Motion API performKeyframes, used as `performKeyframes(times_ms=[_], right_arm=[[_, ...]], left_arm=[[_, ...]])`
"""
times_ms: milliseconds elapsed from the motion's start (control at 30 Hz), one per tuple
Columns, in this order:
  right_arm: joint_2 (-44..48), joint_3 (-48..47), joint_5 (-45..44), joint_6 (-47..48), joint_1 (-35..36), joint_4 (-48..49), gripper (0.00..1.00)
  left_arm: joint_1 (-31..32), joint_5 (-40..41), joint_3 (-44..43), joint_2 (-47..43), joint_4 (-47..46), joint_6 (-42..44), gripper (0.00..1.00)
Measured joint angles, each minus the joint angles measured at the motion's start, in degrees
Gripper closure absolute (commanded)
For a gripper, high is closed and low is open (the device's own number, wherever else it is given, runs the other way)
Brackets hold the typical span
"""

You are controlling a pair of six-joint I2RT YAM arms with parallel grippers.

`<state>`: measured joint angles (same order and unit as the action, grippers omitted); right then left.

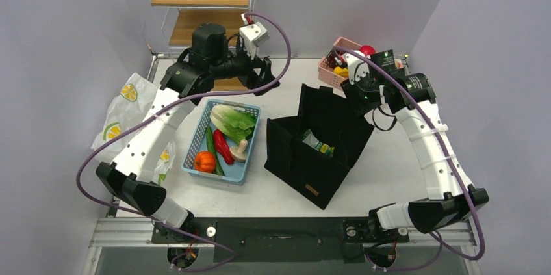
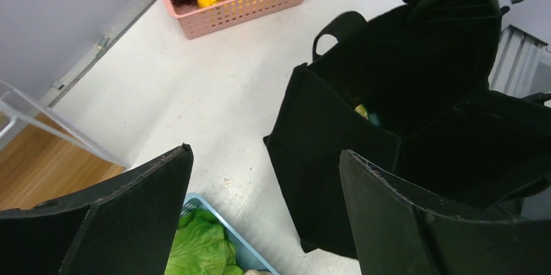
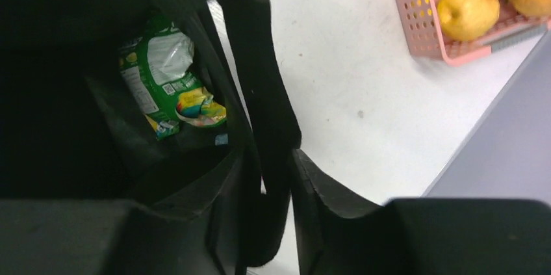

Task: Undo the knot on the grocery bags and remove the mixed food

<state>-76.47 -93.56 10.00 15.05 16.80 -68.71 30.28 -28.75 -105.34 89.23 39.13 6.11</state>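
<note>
The right hand [image 3: 269, 177] pinches the handle strap [image 3: 256, 93] at the far right rim of the black tote [image 1: 312, 171]. The snack packet [image 3: 162, 73] lies inside the tote, just below this nearer hand and toward the near left. The left hand [image 2: 265, 155] hangs spread over the far desk [image 1: 390, 158], and the grocery bag [image 1: 127, 109] lies crumpled at the desk's left edge.

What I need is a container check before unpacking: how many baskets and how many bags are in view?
Baskets: 2 (blue basket, pink basket)
Bags: 2 (black tote, printed plastic bag)
Total: 4
</note>
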Motion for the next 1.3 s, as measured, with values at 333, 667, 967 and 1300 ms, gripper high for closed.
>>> performKeyframes(times_ms=[333, 667, 967, 1300], right_arm=[[-10.51, -11.50, 8.94, 2.89, 0.13, -2.12, 1.00], [-4.24, -18.01, 19.74, 6.14, 8.63, 1.07, 1.00], [4.90, -7.17, 20.33, 1.55, 12.09, 12.04, 1.00], [6.58, 0.74, 19.32, -1.31, 14.05, 19.78, 1.00]], left_arm=[[-4.26, -5.92, 2.60, -8.37, -1.99, 3.30, 0.17], [1.86, -6.97, 7.93, -17.49, -4.94, 13.86, 0.17], [20.20, 8.85, 14.40, -18.10, -10.82, 12.20, 0.17], [31.41, 33.09, 21.84, -17.20, -18.97, 11.45, 0.20]])
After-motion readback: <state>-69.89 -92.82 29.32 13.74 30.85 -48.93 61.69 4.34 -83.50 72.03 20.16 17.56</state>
